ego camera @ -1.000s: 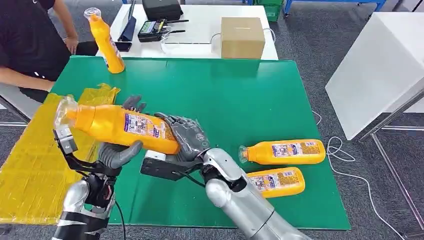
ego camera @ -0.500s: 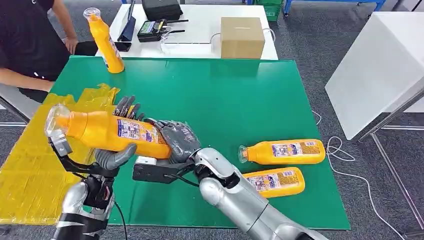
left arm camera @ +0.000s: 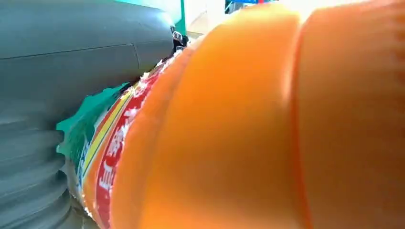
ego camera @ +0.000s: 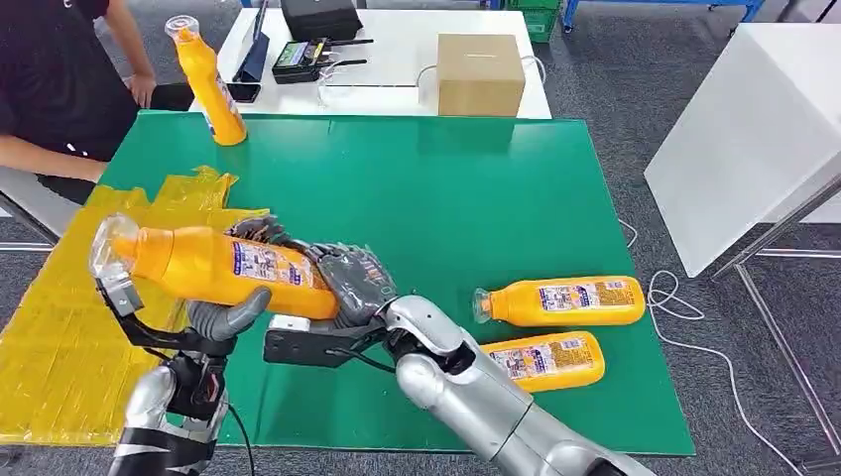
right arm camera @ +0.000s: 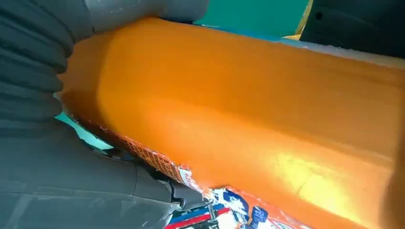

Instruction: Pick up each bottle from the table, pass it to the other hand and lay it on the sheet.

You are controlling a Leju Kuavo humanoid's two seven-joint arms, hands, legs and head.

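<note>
Both hands clamp 1 orange bottle (ego camera: 223,268) lying sideways in the air above the green table (ego camera: 446,198), beside the yellow sheet (ego camera: 60,327): the left hand (ego camera: 230,309) wraps its middle, the right hand (ego camera: 352,278) cups its base. Its white, blue and red label carries print too small to read. 2 labelled bottles (ego camera: 560,300) lie on the table; 1 upright bottle (ego camera: 210,84) stands at the far-left corner.

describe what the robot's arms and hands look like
Both arms are smooth silver shells with rounded joints. The right hand and left hand are grey, with thick grey thumbs, darker fingers and ribbed covers. Black brackets sit at the wrists; a black cable hangs beside the left arm.
</note>
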